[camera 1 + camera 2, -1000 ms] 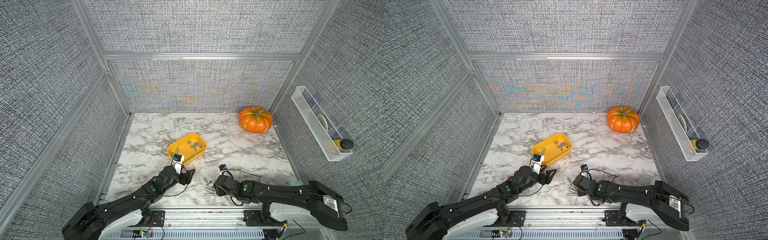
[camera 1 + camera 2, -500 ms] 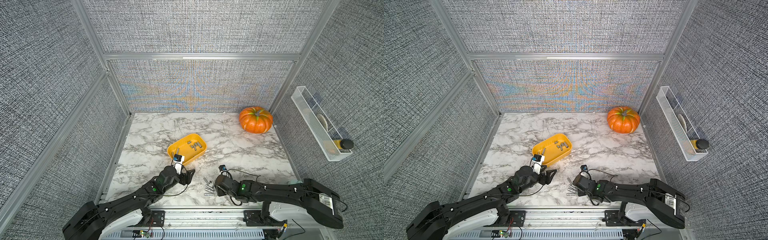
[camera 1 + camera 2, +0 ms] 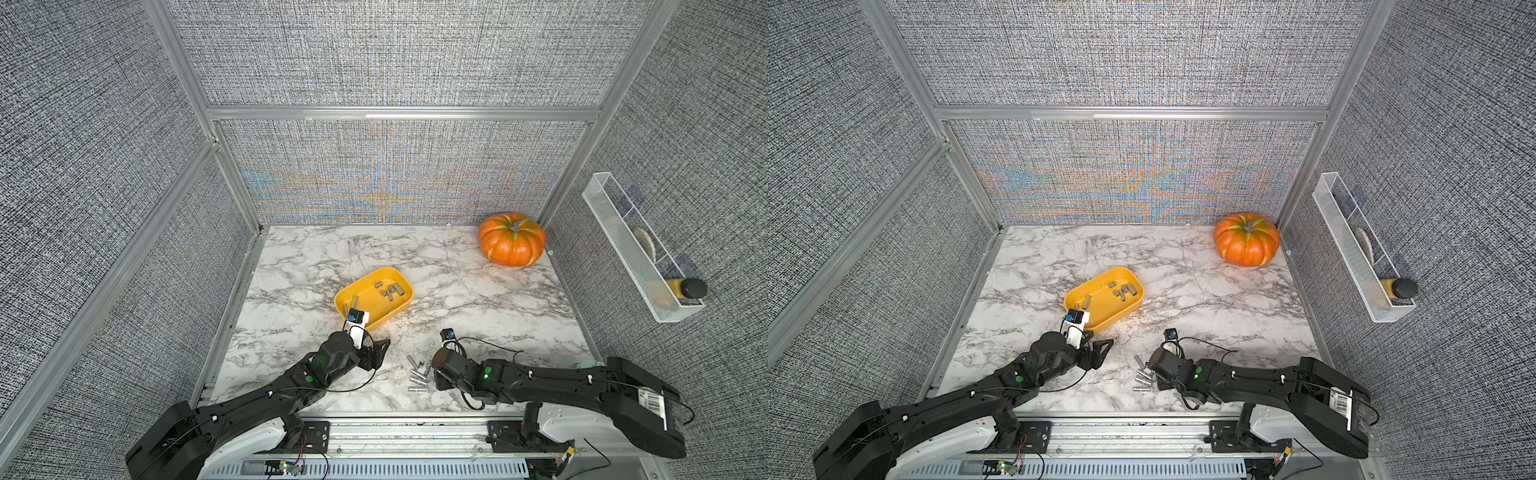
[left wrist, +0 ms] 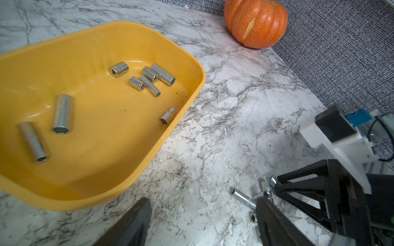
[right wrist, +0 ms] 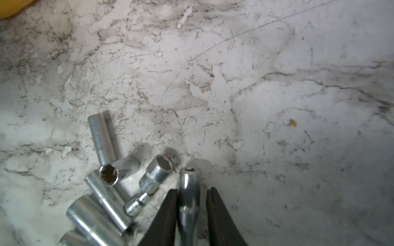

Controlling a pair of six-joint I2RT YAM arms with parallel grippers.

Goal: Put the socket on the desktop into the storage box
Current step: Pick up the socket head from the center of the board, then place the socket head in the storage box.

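Several silver sockets [image 3: 417, 375] [image 3: 1142, 379] lie in a cluster on the marble desktop [image 3: 457, 291] near its front edge. My right gripper [image 5: 191, 190] [image 3: 430, 370] is low at that cluster. One socket [image 5: 189, 181] lies on the desktop between its jaws. One finger touches it and a thin gap shows at the other, so the gripper is still narrowly open. The yellow storage box [image 3: 365, 291] [image 4: 106, 127] holds several sockets [image 4: 149, 78]. My left gripper [image 4: 203, 199] [image 3: 380, 353] hovers wide open and empty just in front of the box.
An orange pumpkin [image 3: 511, 240] [image 4: 255, 21] sits in the back right corner. A white wire basket [image 3: 636, 249] hangs on the right wall. Fabric walls with aluminium rails close in three sides. My two grippers are close together near the front edge.
My right gripper's jaws have narrowed around the socket, and the gripper has edged slightly away from the cluster. The left arm has not moved.
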